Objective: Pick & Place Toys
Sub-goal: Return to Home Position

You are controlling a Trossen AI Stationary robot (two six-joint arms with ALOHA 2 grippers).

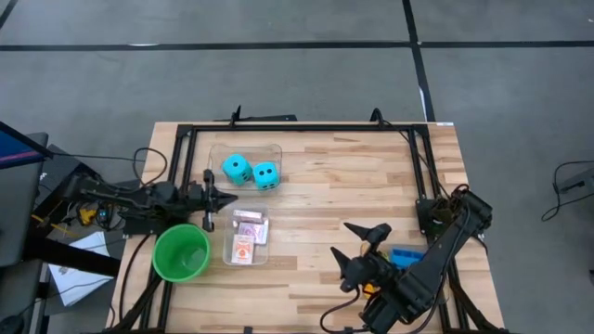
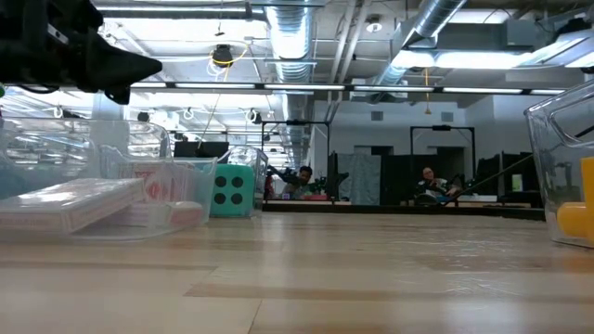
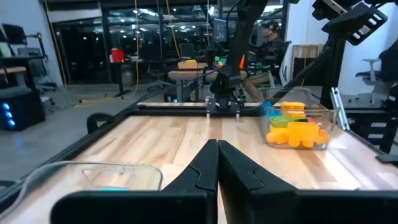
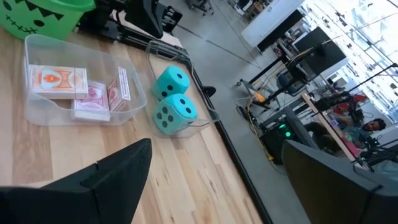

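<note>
Dice, cards, bricks sorted by kind into bins. Left gripper fingers together, right gripper fingers apart; both empty, clear of bins, apparently homing.

My left arm lies stretched low along my left side; the left gripper points inward, fingers pressed together. My right arm sits folded on my right side; the right gripper angles inward, fingers spread wide apart.
</note>
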